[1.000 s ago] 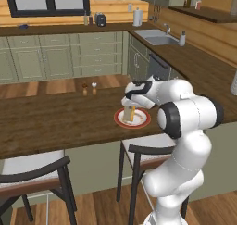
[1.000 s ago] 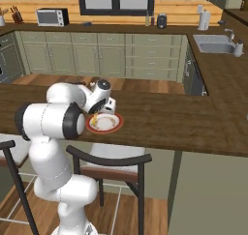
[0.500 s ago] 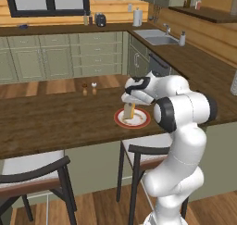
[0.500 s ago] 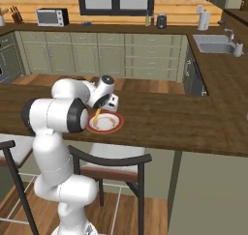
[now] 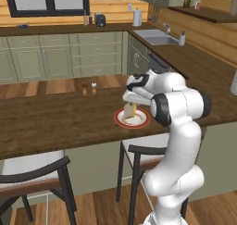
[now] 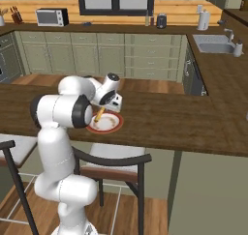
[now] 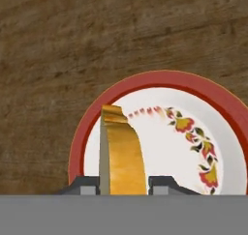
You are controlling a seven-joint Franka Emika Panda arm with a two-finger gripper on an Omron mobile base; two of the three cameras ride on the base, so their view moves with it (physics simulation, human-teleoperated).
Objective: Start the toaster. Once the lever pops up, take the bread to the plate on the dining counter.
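Arm folded forward, wrist bent down; hand (image 7: 123, 183) points downward, fingers (image 7: 83, 184) parted, flanking upright slice.

Base views flank the plate (image 5: 132, 119); hand view looks closely down.

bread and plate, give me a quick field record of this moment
bread: on edge, upright between the finger tips, over the plate
plate: white, red-orange rim, floral print, on the dining counter
gripper: above the plate, jaws either side of the slice; grip or release unclear
shakers: two small ones on the counter, behind the plate
stools: black-framed, below the counter edge
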